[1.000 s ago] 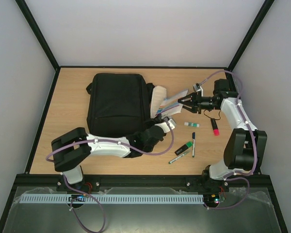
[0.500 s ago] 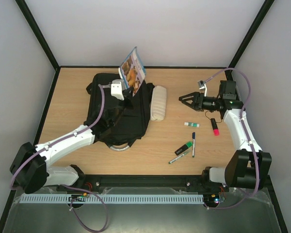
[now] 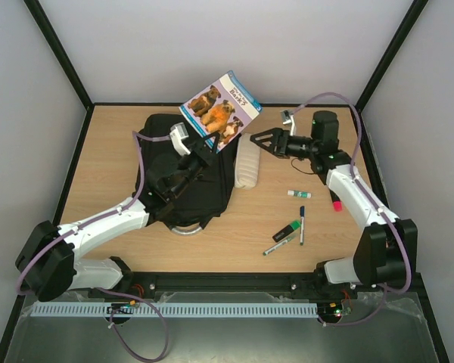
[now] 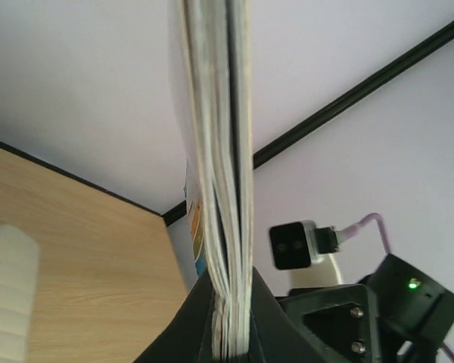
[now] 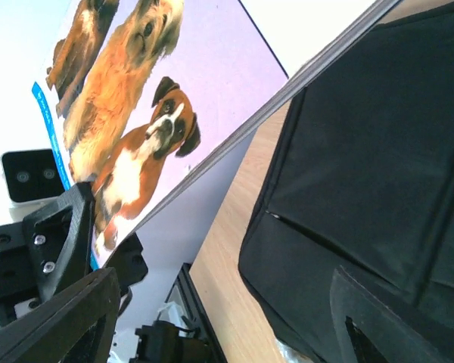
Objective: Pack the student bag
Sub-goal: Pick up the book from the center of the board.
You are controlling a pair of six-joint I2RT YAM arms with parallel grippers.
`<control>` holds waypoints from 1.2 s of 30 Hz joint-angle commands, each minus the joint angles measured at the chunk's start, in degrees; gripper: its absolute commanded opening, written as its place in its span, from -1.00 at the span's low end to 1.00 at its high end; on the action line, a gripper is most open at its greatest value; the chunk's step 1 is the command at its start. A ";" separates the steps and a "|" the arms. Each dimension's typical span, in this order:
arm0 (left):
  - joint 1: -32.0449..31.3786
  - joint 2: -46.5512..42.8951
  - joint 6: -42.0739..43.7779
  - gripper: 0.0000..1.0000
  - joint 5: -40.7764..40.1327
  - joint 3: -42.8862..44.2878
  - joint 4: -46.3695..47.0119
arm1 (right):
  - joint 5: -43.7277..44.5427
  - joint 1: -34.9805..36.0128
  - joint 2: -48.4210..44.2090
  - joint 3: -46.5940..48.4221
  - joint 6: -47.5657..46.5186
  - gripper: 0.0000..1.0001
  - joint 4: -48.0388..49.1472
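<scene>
– Bag [image 3: 156, 155] first. Where?
– Flat on the table [image 3: 110, 162], left of centre. Black, grey loop handle [image 3: 185, 230] at its near edge. The left arm reaches across it. No logo I can see. The right wrist view shows plain black fabric [image 5: 378, 151].
– Next biggest?
– Book [image 3: 221, 106], up in the air, tilted, over the bag's far right corner. There are three dogs on the cover [image 5: 136, 98] and a blue strip down the edge. The title's biggest word is "Bark?"; the rest is too small to read.
– Who's holding it?
– Left gripper [image 3: 208, 145], clamped on the book's lower edge. The left wrist view shows the pages [image 4: 219, 189] edge-on, running straight up from between the fingers.
– And the right gripper [image 3: 253, 138]?
– Jaws wide, nothing between them. It's in the air just right of the book. Touching? Can't tell.
– The white thing?
– Pouch [image 3: 247, 162], ribbed, lying just beside the bag's right side. No print visible.
– Small stuff?
– All on the table, right of the pouch. Green marker [image 3: 290, 229] and dark pen [image 3: 302, 224] close together, a second pen [image 3: 276, 246] just nearer. Red marker [image 3: 335, 203] lies by the right arm, and a short white stick [image 3: 299, 194] is left of it. Labels unreadable.
</scene>
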 commanded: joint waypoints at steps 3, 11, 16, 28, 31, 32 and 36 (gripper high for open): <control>0.07 -0.17 -9.20 -0.95 1.49 0.61 10.13 | 3.69 5.33 2.49 5.78 6.31 0.54 7.56; -0.09 2.04 -15.76 -0.94 3.40 -0.02 13.95 | 7.68 6.23 4.98 8.27 14.72 0.56 13.17; -1.12 2.98 -16.27 -0.94 3.16 0.17 13.51 | 8.70 6.30 5.89 9.26 17.92 0.46 15.62; -1.57 4.84 -16.51 -0.94 3.62 0.86 10.97 | 11.36 6.29 5.88 9.33 19.48 -0.58 17.94; -1.90 5.13 -16.51 -0.94 3.90 1.05 9.90 | 12.16 6.26 6.37 9.87 19.35 -0.82 18.38; -1.97 5.00 -16.15 -0.94 3.68 1.06 9.15 | 12.43 6.18 6.58 10.15 19.06 -0.89 18.38; -2.06 3.30 -13.46 -0.40 1.26 0.92 4.28 | 14.17 6.09 6.93 10.20 17.29 -0.99 18.55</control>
